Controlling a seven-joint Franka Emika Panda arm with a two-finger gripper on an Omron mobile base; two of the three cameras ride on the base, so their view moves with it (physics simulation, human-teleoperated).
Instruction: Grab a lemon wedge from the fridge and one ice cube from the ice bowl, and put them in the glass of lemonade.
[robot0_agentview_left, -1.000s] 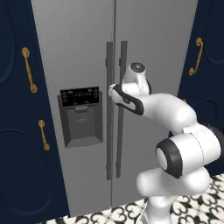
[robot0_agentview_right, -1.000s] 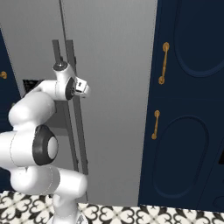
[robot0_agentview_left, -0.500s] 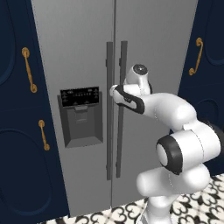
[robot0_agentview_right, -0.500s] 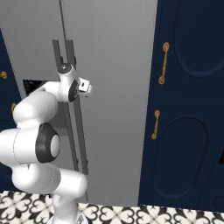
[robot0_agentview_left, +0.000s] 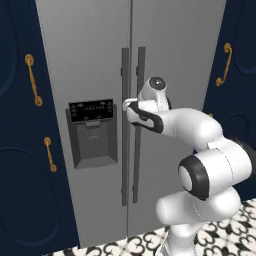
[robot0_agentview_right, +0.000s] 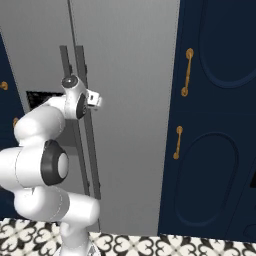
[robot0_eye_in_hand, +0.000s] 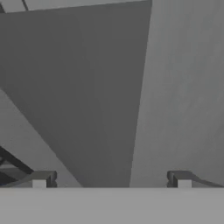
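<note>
The end effector (robot0_eye_in_hand: 111, 179) is held spread against the fridge (robot0_agentview_left: 95, 55); panel (robot0_agentview_left: 91, 106) markings cannot be read.

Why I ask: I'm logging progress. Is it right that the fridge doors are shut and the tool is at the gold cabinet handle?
Not quite. The fridge doors are shut, but the tool is at the fridge's dark vertical handles, not a gold cabinet handle. The left base view shows this.
</note>
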